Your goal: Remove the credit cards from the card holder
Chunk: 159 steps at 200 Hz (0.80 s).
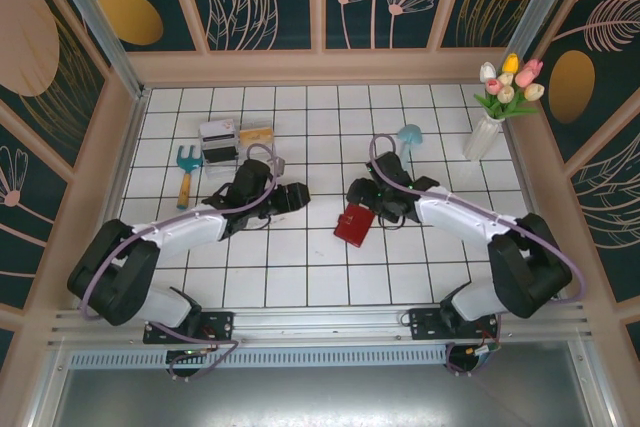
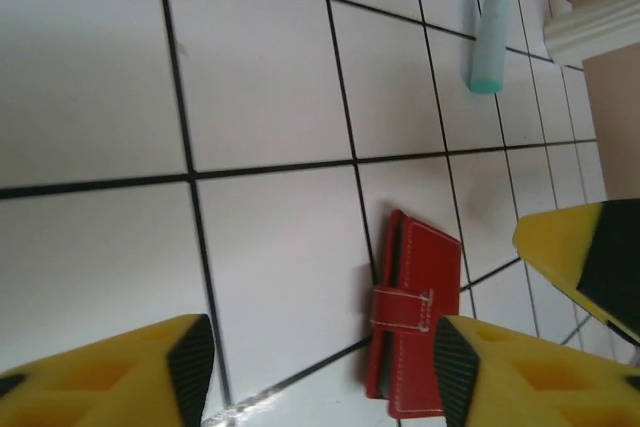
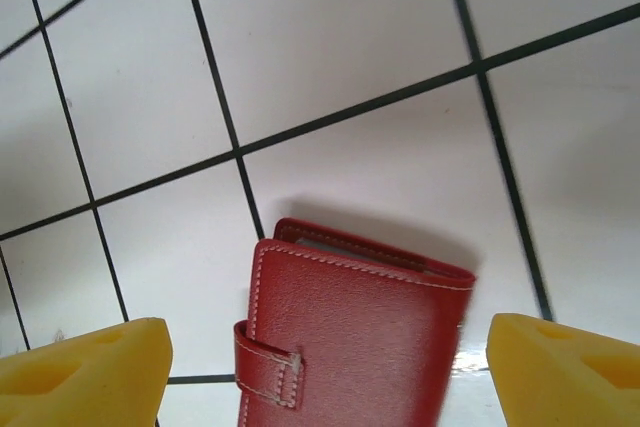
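The card holder (image 1: 353, 224) is a small red wallet lying closed on the white tiles, its snap tab (image 2: 400, 309) fastened. The credit cards are hidden inside it. My right gripper (image 1: 364, 201) hangs open just above the holder's far end; in the right wrist view the holder (image 3: 350, 337) lies between the spread yellow fingers of the right gripper (image 3: 325, 372), apart from both. My left gripper (image 1: 300, 197) is open to the holder's left. In the left wrist view the holder (image 2: 420, 297) lies by the right finger of the left gripper (image 2: 322, 362), with nothing held.
A clear plastic box (image 1: 218, 140) with a small yellowish item (image 1: 256, 134) beside it stands at the back left. A blue and yellow toy rake (image 1: 186, 172) lies left. A teal mushroom shape (image 1: 409, 135) and a white vase of tulips (image 1: 485, 132) stand back right.
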Available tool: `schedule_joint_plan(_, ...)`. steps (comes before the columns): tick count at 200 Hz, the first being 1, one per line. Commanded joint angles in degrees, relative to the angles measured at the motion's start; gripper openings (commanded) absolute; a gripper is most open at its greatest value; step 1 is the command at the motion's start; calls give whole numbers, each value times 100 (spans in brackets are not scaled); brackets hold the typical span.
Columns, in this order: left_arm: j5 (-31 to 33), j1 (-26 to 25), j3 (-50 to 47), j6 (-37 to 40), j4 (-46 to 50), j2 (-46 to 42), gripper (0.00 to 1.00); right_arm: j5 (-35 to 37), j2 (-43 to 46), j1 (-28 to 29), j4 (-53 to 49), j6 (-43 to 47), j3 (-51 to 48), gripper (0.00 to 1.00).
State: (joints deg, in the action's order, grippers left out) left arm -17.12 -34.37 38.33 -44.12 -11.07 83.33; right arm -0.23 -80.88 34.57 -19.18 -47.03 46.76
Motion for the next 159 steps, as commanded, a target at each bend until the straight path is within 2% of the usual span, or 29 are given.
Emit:
schedule_joint_plan(1, -390, -223, 198, -126, -269, 364, 52, -233, 271, -191, 135, -41, -432, 80)
schedule_joint_plan(33, -638, -494, 228, -229, -524, 628, 41, -723, 252, -275, 487, -66, -740, 74)
schedule_joint_plan(71, -1080, -650, 384, -187, -544, 995, 43, -1079, 19, -285, 751, -38, -827, 64)
schedule_joint_plan(111, -1366, -868, 513, -496, -891, 1414, 47, -1180, -14, -290, 898, -61, -938, 58)
schedule_joint_plan(135, -1414, -994, 395, -995, -1559, 1682, 47, -1233, -40, -290, 947, -31, -977, 52)
schedule_joint_plan(159, -1240, -1095, 524, -1040, -1369, 1884, 47, -1259, -114, -291, 934, 2, -964, 49)
